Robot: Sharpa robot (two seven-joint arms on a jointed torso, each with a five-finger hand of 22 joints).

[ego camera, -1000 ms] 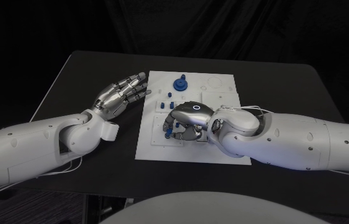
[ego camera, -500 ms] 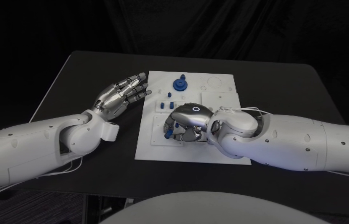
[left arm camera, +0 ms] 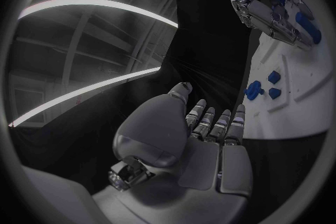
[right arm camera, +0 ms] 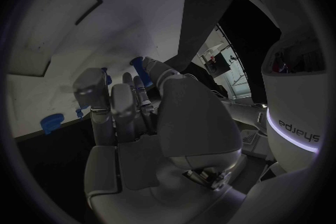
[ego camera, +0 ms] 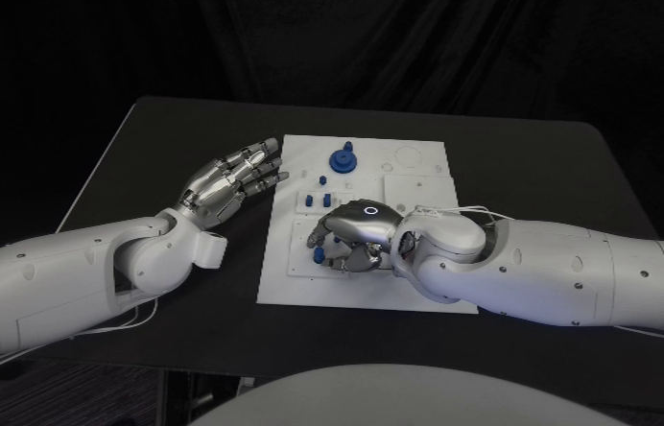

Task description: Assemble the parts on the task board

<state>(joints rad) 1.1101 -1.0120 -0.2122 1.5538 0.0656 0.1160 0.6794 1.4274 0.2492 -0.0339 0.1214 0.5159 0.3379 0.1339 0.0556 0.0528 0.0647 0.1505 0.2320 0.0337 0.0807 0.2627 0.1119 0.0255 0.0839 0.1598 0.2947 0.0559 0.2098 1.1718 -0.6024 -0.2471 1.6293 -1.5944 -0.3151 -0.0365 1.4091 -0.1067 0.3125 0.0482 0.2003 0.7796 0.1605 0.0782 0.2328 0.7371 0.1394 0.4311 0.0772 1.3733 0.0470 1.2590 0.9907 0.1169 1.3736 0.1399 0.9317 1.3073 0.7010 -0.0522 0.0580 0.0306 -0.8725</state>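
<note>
Where the white task board (ego camera: pixel 415 296) lies in the middle of the black bench (ego camera: pixel 153 138), several small blue parts sit on its upper left area: a round blue part with a peg (ego camera: pixel 342 161) near the far edge, and a cluster of small blue pieces (ego camera: pixel 316 199) just below it. Lower on the board, the right hand (ego camera: pixel 353 234) is held above the board's left-centre section, its fingers (right arm camera: pixel 119 103) curled inward. A blue part (right arm camera: pixel 137 63) shows at one fingertip in the right wrist view, touching it, though whether the hand truly grips it cannot be told. Off the board's left edge, the left hand (ego camera: pixel 228 181) hovers above the bare bench, palm tilted toward the board, fingers (left arm camera: pixel 210 123) straight, slightly apart and holding nothing. Both white arms reach in from the near corners of the bench.
</note>
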